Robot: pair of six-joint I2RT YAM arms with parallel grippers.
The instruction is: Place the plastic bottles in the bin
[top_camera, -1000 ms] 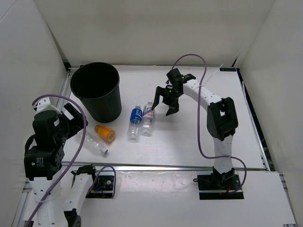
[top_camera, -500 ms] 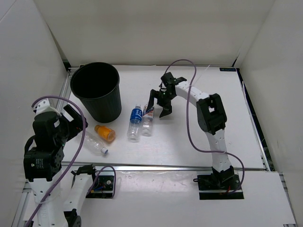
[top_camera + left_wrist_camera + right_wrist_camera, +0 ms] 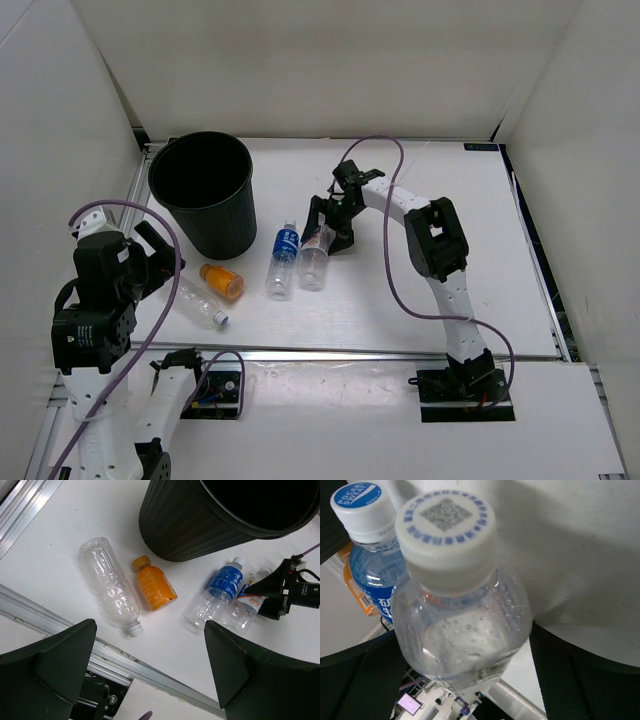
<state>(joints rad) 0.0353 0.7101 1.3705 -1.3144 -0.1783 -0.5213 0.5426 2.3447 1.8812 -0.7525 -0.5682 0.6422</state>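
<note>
The black bin (image 3: 200, 195) stands at the back left; it also shows in the left wrist view (image 3: 190, 525). Four bottles lie right of and in front of it: blue-label (image 3: 283, 262), white-label (image 3: 315, 260), orange (image 3: 222, 282) and clear unlabelled (image 3: 197, 303). My right gripper (image 3: 328, 222) is open and straddles the white-label bottle (image 3: 455, 605) at its neck, one finger on each side, the cap facing the camera. My left gripper (image 3: 155, 255) is open and empty, raised above the clear unlabelled bottle (image 3: 112, 587) and the orange bottle (image 3: 152, 585).
An aluminium rail (image 3: 380, 352) runs along the table's front edge. White walls close in the left, back and right. A purple cable (image 3: 395, 250) loops beside the right arm. The blue-label bottle (image 3: 370, 565) lies right against the white-label one.
My right gripper has moved left and down, from right of the bottles onto the neck of the white-label bottle. The left arm has barely shifted.
</note>
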